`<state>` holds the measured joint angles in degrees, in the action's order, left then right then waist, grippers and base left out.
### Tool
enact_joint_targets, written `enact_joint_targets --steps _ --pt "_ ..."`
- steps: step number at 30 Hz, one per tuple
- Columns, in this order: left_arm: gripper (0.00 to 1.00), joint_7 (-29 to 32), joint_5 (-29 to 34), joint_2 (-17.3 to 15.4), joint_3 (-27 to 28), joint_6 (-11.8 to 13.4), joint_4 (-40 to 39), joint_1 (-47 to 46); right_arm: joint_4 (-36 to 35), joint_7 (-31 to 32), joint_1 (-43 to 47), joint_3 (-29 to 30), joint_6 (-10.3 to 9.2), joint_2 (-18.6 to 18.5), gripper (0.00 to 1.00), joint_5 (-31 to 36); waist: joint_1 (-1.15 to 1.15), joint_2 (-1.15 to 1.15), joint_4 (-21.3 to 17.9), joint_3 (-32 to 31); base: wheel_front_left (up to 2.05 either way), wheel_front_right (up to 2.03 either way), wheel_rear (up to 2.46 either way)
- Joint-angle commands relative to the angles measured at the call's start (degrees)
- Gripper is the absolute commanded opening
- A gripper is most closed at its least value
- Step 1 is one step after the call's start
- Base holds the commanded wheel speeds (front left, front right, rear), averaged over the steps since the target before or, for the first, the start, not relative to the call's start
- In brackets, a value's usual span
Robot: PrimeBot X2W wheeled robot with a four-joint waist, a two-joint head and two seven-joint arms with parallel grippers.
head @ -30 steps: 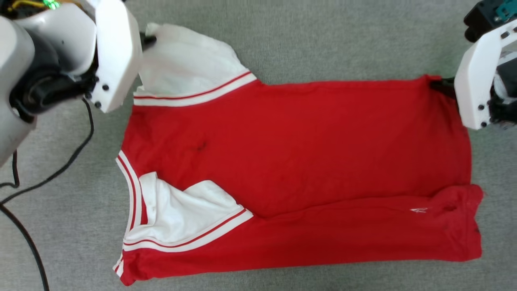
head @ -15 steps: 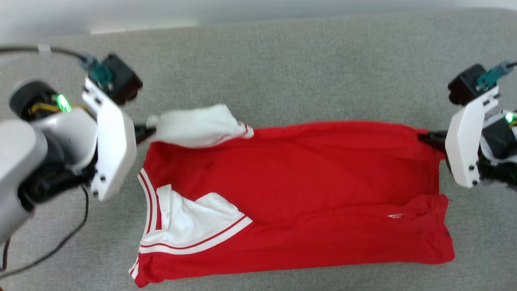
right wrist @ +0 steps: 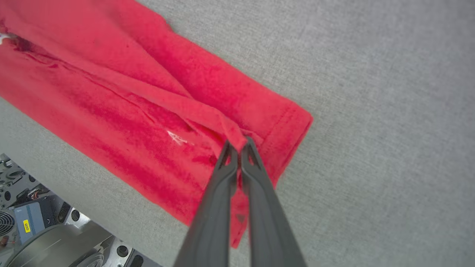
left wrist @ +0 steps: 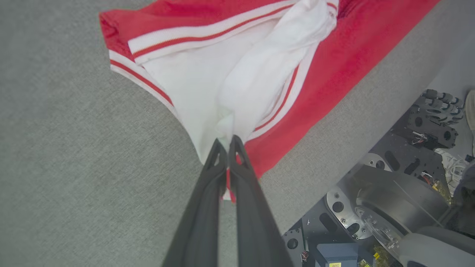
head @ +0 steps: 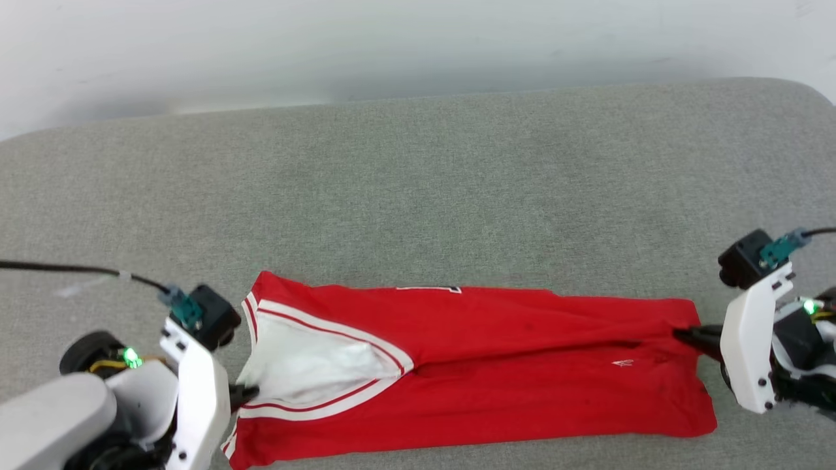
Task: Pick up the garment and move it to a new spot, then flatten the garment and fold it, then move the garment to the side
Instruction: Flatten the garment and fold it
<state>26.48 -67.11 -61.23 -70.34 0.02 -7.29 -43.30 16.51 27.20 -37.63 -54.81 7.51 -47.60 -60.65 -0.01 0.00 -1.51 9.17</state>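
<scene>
Two pincers are gripping one bright red T-shirt [head: 496, 365], which is lying folded into a long band on the grey fabric-covered surface [head: 418, 183], close to that surface's near edge and stretching across most of its width. The left pincer [head: 245, 393] is sitting at the surface's near left part, its dark fingers [left wrist: 202, 207] pressed together and pinching the tip of the white sleeve [head: 313, 365]; in the left wrist view it is biting white cloth bunched into a ridge, with red-and-white striped trim [left wrist: 193, 35] running along the sleeve's border. The right pincer [head: 682, 336] is reaching in from the surface's right side, likewise pressed together, and is pinching a red fold at the shirt's hem end; in the right wrist view a taut crease is running away from its tips across the red cloth, and a small white mark [right wrist: 177, 138] is showing just beside them. One layer of the shirt is lying over another, leaving a strip of the lower layer showing toward the surface's near edge. A black cable [head: 65, 269] is running above the surface's left part to the left wrist, where a green light [head: 130, 357] is glowing. Past the surface's near edge, both wrist views are showing the robot's dark metal base [left wrist: 389, 207].
</scene>
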Motion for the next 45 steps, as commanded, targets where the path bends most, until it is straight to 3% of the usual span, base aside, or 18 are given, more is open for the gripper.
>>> enact_joint_targets --steps 1,8,9,10,11,12,13,18,24,25,35,37,39,40,45 --pt "0.00 -0.7 0.0 -0.2 -0.5 0.6 -0.1 2.1 0.2 -0.5 1.7 -0.5 -0.05 -0.3 0.00 -0.2 0.01 0.00 -0.2 -0.1 0.00 0.00 0.00" --pt "0.00 -3.0 -0.5 1.7 -1.4 2.1 1.8 7.0 2.8 -1.0 3.7 -1.8 -0.04 1.9 0.00 1.0 0.01 0.00 -0.4 1.4 0.00 0.00 0.00" --pt "0.04 -3.6 0.0 2.1 -1.3 2.3 2.4 7.2 3.3 -1.1 3.8 -1.9 -0.05 2.4 0.00 1.2 0.01 0.00 -0.4 1.5 0.00 0.00 0.00" --pt "0.67 -4.1 0.3 2.3 -1.4 2.3 3.0 7.5 3.7 -1.4 3.8 -1.9 -0.04 2.8 0.16 1.3 0.01 0.00 -0.5 1.6 0.00 0.00 0.00" --pt "1.00 -4.9 0.7 2.7 -1.4 2.5 3.4 7.8 4.1 -1.6 3.7 -1.9 -0.04 3.0 0.34 1.6 0.01 0.00 -0.5 1.6 0.00 0.00 0.00" --pt "1.00 -5.9 1.0 3.0 -1.1 2.7 3.9 7.9 4.3 -2.0 3.4 -1.7 -0.04 3.2 0.52 1.8 0.01 0.00 -0.5 1.5 0.00 0.00 0.00" --pt "1.00 -6.6 1.4 3.1 -0.9 3.0 4.1 7.9 4.2 -2.8 3.0 -1.2 -0.04 3.4 1.00 2.0 0.01 0.00 -0.6 1.2 0.00 0.00 0.00" --pt "1.00 -11.3 2.9 1.5 0.6 5.2 2.1 8.5 1.8 -6.8 2.1 1.7 -0.04 2.3 1.00 2.2 0.01 0.00 -0.9 -0.3 0.00 0.00 0.00" --pt "1.00 -19.6 7.7 1.3 3.2 12.0 0.7 9.0 -1.0 -13.0 3.4 8.1 -0.04 0.8 1.00 2.5 0.01 0.00 -0.8 -1.3 0.00 0.00 0.00" --pt "1.00 -19.6 7.7 1.3 3.2 12.0 0.7 9.0 -1.0 -13.0 3.4 8.1 -0.04 0.8 1.00 2.5 0.01 0.00 -0.8 -1.3 0.00 0.00 0.00" --pt "1.00 -39.2 9.8 4.6 11.2 26.1 1.8 13.6 3.2 -16.5 11.7 17.7 -0.04 2.4 1.00 2.2 0.01 0.00 -0.2 -0.5 0.00 0.00 0.00" --pt "1.00 -40.8 10.6 5.4 12.9 28.3 1.6 15.0 4.4 -16.2 13.7 19.2 -0.04 3.4 1.00 1.5 0.01 0.00 0.0 -0.3 0.00 0.00 0.00" --pt "1.00 -41.6 13.4 6.2 15.8 31.9 1.5 17.0 5.5 -15.4 16.1 20.9 -0.04 4.9 1.00 0.6 0.01 0.00 0.4 0.0 0.00 0.00 0.00" --pt "1.00 -41.6 13.4 6.2 15.8 31.9 1.5 17.0 5.5 -15.4 16.1 20.9 -0.04 4.9 1.00 0.6 0.01 0.00 0.4 0.0 0.00 0.00 0.00" --pt "1.00 -41.7 21.8 10.1 23.5 36.7 -0.7 22.3 7.2 -14.3 19.3 22.4 -0.04 7.2 1.00 0.2 0.01 0.00 1.0 0.8 0.00 0.00 0.00"
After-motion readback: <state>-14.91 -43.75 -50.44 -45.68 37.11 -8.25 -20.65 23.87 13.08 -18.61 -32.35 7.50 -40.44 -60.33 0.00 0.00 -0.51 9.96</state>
